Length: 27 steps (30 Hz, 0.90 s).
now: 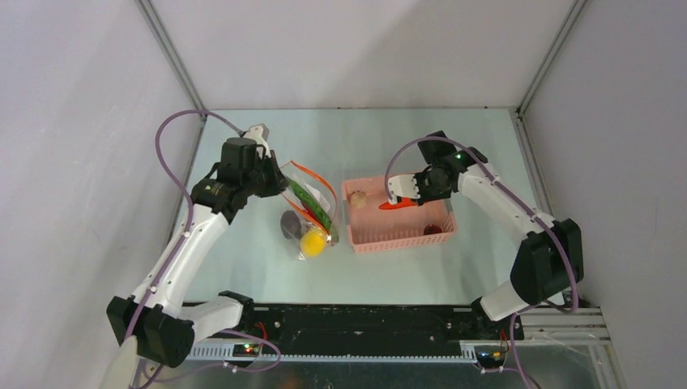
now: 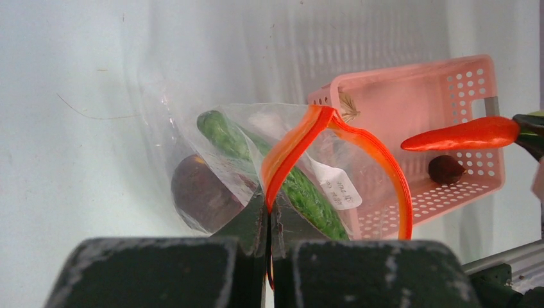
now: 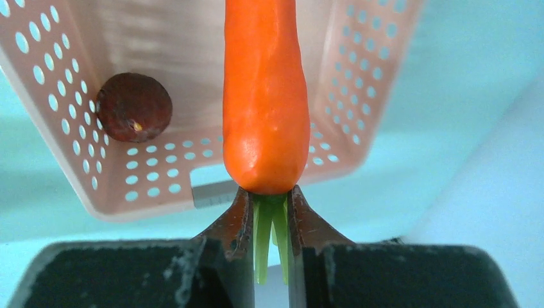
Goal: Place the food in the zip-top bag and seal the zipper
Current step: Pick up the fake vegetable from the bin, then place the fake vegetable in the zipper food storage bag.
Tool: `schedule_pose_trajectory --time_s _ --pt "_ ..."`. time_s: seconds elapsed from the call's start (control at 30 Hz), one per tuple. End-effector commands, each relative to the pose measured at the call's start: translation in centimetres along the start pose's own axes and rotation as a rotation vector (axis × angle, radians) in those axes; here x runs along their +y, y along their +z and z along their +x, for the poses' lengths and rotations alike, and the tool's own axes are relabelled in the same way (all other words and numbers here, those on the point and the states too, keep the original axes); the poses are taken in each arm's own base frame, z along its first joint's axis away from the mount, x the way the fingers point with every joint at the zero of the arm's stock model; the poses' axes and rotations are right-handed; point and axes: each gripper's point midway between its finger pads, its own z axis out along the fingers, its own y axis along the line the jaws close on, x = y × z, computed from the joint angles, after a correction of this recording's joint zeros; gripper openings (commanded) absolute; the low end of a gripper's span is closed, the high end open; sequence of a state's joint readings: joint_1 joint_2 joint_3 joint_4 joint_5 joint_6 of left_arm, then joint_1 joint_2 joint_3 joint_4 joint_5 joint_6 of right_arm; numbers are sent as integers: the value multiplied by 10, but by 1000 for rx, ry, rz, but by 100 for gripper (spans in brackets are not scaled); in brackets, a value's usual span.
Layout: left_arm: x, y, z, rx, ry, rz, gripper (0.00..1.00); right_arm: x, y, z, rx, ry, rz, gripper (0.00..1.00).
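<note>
1. Only the top view shows the yellow lemon-like fruit (image 1: 312, 241). It lies at the bottom of the zip-top bag (image 1: 296, 170), below the left claw (image 1: 279, 185) on the arm-base side.
2. In the left wrist view the left claw (image 2: 268, 221) is pressed together, pinching the zipper (image 2: 385, 160) at one side of the mouth. The rest of the strip loops open to the right of that claw.
3. In the bag, just ahead of the left claw, is the long green pod (image 2: 308, 192), with the dark round fruit (image 2: 202, 192) to its left. A white label (image 2: 339, 189) sits on the bag wall right of the pod.
4. In the right wrist view the right claw (image 3: 269, 205) pinches the green stem of the red chili (image 3: 263, 96). The chili points straight out ahead of the claw, over the pink basket (image 3: 83, 186).
5. A dark red piece (image 3: 133, 107) lies on the basket floor, ahead and left of the right claw, apart from the chili.
6. In the top view the two claws are well apart, with the bag mouth between them. The basket is just beside the bag on the table (image 1: 381, 138).
7. The chili blocks the middle of the right wrist view. The left claw's fingers (image 2: 154, 273) hide the lower part of the bag.
8. A beige piece (image 1: 359, 198) shows in the basket corner nearest the left claw. The right wrist view does not show it.
</note>
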State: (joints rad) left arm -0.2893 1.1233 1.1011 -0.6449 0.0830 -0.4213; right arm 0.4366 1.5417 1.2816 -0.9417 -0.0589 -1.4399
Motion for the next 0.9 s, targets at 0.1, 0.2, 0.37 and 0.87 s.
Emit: schedule_pose_trajectory --time_s 0.1,0.2,0.37,0.87 --pt "-14 -8 -9 -46 -28 72 0 -25 -76 -27 -81 46 185 0" --pt "-17 -10 -8 -45 -29 84 0 -25 -89 -39 -110 44 222 0" --pt "-24 -16 -10 -62 -32 122 0 -30 -124 -84 -318 198 307 0" --pt "-41 -38 -20 -136 -17 171 0 34 -172 -231 -870 865 -139 0"
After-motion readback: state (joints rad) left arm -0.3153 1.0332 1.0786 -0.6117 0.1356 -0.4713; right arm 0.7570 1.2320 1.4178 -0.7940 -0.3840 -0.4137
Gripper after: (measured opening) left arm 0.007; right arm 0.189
